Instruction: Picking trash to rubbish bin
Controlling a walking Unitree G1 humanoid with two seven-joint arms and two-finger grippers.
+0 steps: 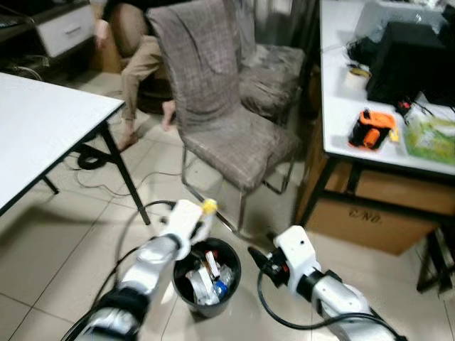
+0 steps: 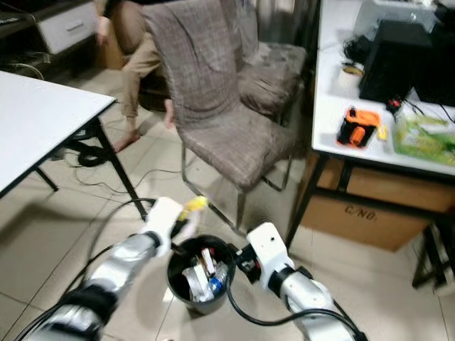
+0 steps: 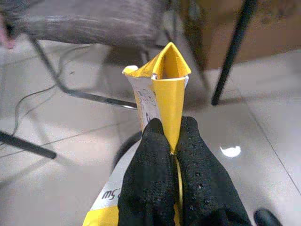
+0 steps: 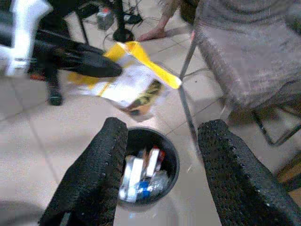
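A flattened yellow and white carton (image 3: 162, 94) is pinched between the black fingers (image 3: 146, 188) of my left gripper (image 1: 202, 217), which is shut on it just above the far rim of the black rubbish bin (image 1: 207, 277). The carton (image 4: 129, 82) hangs over the bin (image 4: 148, 167), which holds several pieces of trash. My right gripper (image 1: 254, 257) is open beside the bin's right side, its two fingers (image 4: 94, 174) spread wide with nothing between them.
A grey fabric chair (image 1: 227, 121) stands right behind the bin, its metal legs close by. A white table (image 1: 43, 121) is at the left, a desk (image 1: 370, 149) with cardboard boxes under it at the right. A seated person's legs (image 1: 138, 78) are at the back. Cables lie on the tiled floor.
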